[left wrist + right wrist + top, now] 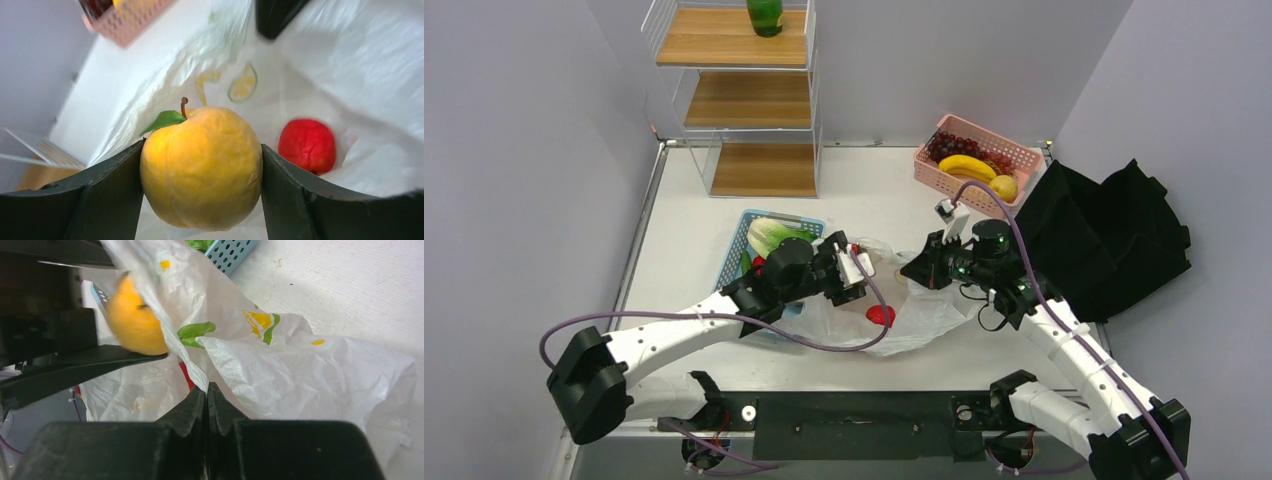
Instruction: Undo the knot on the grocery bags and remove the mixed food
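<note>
The grocery bag (929,312) lies crumpled and open at mid-table, white with yellow citrus prints. My left gripper (202,146) is shut on an orange fruit (201,167) with a brown stem and a green leaf, one finger pressed to each side, just above the bag's mouth. A red apple (306,145) rests inside the bag (350,75) and shows in the top view (881,315). My right gripper (206,390) is shut on a pinched fold of the bag's edge (280,365), holding it up. The orange fruit (135,320) shows behind that raised film.
A blue basket (746,228) with lettuce (774,236) sits left of the bag, under my left arm. A pink basket (1024,156) of banana and grapes stands at the back right, a black tote (1114,240) at the right edge, a wire shelf (744,100) at the back.
</note>
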`<state>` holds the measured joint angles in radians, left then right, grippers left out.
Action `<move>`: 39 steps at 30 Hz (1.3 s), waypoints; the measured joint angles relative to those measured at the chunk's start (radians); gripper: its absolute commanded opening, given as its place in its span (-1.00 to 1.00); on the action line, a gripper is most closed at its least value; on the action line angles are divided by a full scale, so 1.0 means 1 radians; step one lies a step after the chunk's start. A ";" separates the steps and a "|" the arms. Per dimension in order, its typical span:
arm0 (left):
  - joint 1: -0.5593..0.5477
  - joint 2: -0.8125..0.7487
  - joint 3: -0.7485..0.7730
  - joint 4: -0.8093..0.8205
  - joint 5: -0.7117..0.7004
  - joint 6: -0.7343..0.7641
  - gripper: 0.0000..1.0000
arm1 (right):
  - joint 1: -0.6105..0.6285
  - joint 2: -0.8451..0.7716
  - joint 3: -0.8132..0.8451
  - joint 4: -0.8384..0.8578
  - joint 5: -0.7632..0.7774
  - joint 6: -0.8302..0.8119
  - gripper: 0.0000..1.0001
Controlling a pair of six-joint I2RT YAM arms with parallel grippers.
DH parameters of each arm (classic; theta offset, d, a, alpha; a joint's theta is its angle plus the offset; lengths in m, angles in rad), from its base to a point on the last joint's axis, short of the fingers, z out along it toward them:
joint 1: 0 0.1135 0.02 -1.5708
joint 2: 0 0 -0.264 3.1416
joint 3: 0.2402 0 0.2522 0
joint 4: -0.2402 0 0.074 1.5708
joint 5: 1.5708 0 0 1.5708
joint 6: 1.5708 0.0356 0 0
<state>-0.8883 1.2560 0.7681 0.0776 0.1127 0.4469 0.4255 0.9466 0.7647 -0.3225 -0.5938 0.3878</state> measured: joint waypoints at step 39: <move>-0.081 -0.260 0.048 0.034 0.116 0.269 0.08 | 0.238 0.003 0.340 -0.053 -0.017 -0.085 -0.42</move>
<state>-0.9691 0.9962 0.8165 0.1116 0.2287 0.7155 0.6636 0.9497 1.1042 -0.3756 -0.6106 0.3023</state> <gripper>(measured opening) 0.681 0.292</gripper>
